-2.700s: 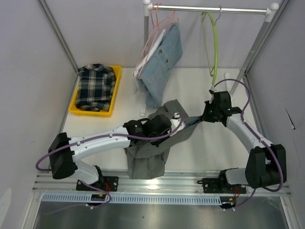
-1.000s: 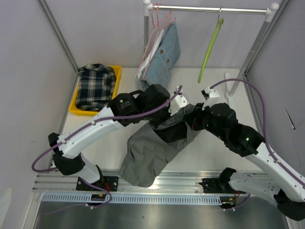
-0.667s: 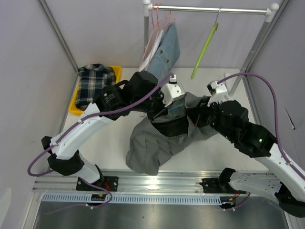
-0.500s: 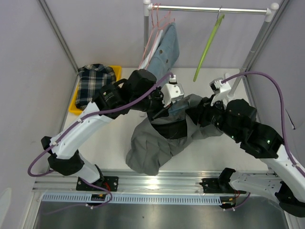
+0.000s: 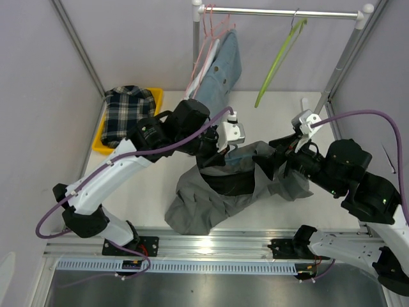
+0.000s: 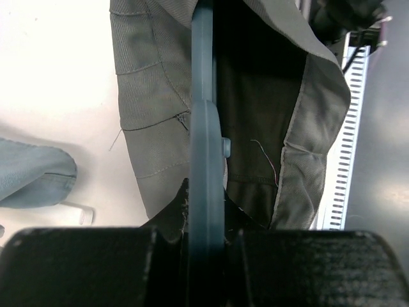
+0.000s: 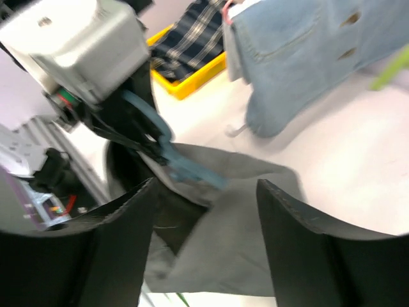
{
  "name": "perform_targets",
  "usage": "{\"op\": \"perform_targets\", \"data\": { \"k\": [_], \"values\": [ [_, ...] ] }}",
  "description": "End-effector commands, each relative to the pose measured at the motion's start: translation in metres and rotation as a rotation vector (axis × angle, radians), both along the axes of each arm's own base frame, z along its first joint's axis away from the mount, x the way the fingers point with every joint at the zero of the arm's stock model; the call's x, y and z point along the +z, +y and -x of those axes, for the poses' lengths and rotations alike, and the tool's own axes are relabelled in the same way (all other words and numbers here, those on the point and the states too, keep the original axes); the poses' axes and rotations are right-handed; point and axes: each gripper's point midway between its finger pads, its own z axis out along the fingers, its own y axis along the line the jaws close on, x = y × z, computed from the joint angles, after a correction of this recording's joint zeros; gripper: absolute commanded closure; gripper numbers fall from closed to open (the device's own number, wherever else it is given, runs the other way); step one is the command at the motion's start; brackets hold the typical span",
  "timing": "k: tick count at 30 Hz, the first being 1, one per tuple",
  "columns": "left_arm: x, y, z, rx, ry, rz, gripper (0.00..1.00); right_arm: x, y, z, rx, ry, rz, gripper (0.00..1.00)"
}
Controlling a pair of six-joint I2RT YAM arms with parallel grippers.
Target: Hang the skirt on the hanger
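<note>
Below the horizontal steel clothes rail (image 5: 281, 11), shows the grey woven skirt (image 5: 211, 198) slung between both arms, well in front of the rail and lower than it, hem trailing toward the near edge. Compare with a few seconds earlier: then held low over the white tabletop (image 5: 268, 125) under the rail's middle, now raised and pulled wide toward the rail's right half, with a dark gaping waist opening. Over the last half second, spread further rightward and sagged slightly, not carried nearer the rail.

Note the slim blue-grey plastic hanger (image 6: 203, 128) running straight into that waist opening, already partly inside the skirt. Note also the bright green plastic hanger (image 5: 278, 64) hooked on the rail's right half, tilted off vertical and at a different slant than a moment ago, so probably swinging after a brush; plays no other part.

Shows the left gripper (image 6: 206, 256) clamped tight on the blue-grey hanger's edge, below and left of the rail's middle. Shows the right gripper (image 7: 206, 185) below the rail's right half with fingers (image 7: 121, 256) spread well apart, aimed at the waist; cannot tell about any cloth caught on one finger.

Reads as threading under way: waist stretched open, hanger part-way in, seating on both hanger shoulders and hooking onto the rail not yet done.
</note>
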Motion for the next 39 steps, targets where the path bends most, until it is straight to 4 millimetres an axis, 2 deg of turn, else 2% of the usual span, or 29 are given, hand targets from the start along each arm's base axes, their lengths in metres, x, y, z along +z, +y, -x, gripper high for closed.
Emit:
{"op": "perform_targets", "data": {
  "k": [1, 4, 5, 8, 10, 13, 16, 21, 23, 25, 26, 27, 29, 31, 32, 33, 34, 35, 37, 38, 39],
  "values": [
    [0.051, 0.004, 0.011, -0.074, -0.081, 0.157, 1.00, 0.009, -0.015, -0.003, -0.011, -0.122, 0.087, 0.28],
    [0.053, 0.006, 0.018, -0.107, -0.065, 0.174, 1.00, -0.007, -0.003, -0.002, 0.057, -0.109, 0.169, 0.27],
    [0.056, 0.006, 0.023, -0.132, -0.059, 0.187, 1.00, -0.018, -0.001, -0.007, 0.058, -0.101, 0.216, 0.27],
    [0.058, 0.008, 0.027, -0.142, -0.056, 0.195, 1.00, -0.021, 0.005, -0.009, 0.088, -0.110, 0.225, 0.25],
    [0.058, 0.009, 0.029, -0.150, -0.053, 0.198, 1.00, -0.023, 0.015, -0.002, 0.169, -0.106, 0.220, 0.25],
    [0.060, 0.010, 0.031, -0.156, -0.059, 0.206, 1.00, -0.039, 0.022, -0.005, 0.214, -0.053, 0.259, 0.26],
    [0.067, 0.010, 0.024, -0.125, -0.099, 0.226, 1.00, -0.050, 0.029, 0.000, 0.278, -0.008, 0.258, 0.27],
    [0.078, 0.008, -0.004, -0.006, -0.183, 0.253, 1.00, -0.058, 0.032, 0.010, 0.351, 0.040, 0.242, 0.35],
    [0.082, 0.005, -0.013, 0.026, -0.206, 0.276, 1.00, -0.058, 0.035, 0.013, 0.375, 0.056, 0.217, 0.65],
    [0.079, 0.004, -0.020, 0.066, -0.214, 0.284, 1.00, -0.058, 0.037, 0.015, 0.386, 0.069, 0.195, 0.85],
    [0.083, 0.001, -0.024, 0.075, -0.228, 0.303, 1.00, -0.061, 0.037, 0.016, 0.387, 0.081, 0.193, 0.89],
    [0.084, 0.000, -0.027, 0.089, -0.235, 0.313, 1.00, -0.061, 0.037, 0.016, 0.384, 0.091, 0.188, 0.98],
    [0.085, -0.004, -0.035, 0.135, -0.233, 0.337, 0.96, -0.062, 0.034, 0.015, 0.349, 0.105, 0.171, 1.00],
    [0.086, -0.005, -0.039, 0.168, -0.221, 0.356, 0.77, -0.060, 0.027, 0.012, 0.293, 0.113, 0.156, 1.00],
    [0.093, -0.003, -0.043, 0.200, -0.242, 0.381, 0.68, -0.055, 0.019, 0.009, 0.236, 0.117, 0.134, 1.00],
    [0.094, -0.001, -0.044, 0.221, -0.243, 0.391, 0.52, -0.052, 0.014, 0.005, 0.187, 0.119, 0.120, 1.00],
    [0.104, 0.001, -0.047, 0.248, -0.263, 0.427, 0.46, -0.052, 0.010, 0.004, 0.156, 0.137, 0.106, 1.00],
    [0.107, 0.012, -0.055, 0.324, -0.290, 0.436, 0.42, -0.050, 0.007, 0.005, 0.138, 0.145, 0.100, 1.00],
    [0.122, 0.021, -0.061, 0.398, -0.309, 0.488, 0.38, -0.052, -0.005, -0.002, 0.040, 0.181, 0.099, 1.00],
    [0.130, 0.034, -0.068, 0.483, -0.331, 0.505, 0.35, -0.054, -0.009, -0.004, 0.014, 0.191, 0.110, 1.00],
    [0.135, 0.038, -0.069, 0.512, -0.321, 0.526, 0.35, -0.058, -0.020, -0.010, -0.055, 0.210, 0.140, 1.00]
  ]
}}
